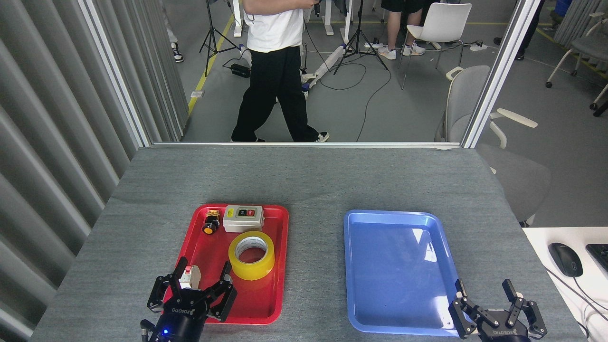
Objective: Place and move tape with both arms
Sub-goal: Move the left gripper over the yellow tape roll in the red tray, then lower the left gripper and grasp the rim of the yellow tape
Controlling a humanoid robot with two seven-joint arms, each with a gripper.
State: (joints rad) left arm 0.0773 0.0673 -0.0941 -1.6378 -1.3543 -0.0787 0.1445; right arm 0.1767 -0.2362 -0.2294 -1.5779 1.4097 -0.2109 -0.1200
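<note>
The wide roll of translucent yellow packing tape (251,255) lies flat in the red plastic tray (280,266), and the left hand (191,289), fingers spread wide and empty, risks knocking the small white block (192,276) beside it.

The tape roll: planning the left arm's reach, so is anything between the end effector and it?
Nothing visible. The left end effector hovers open near the red tray's front edge; the tape lies just beyond, unobstructed.

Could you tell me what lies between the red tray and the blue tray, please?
Nothing: in the head view, only a bare strip of grey table separates the red tray from the blue tray.
</note>
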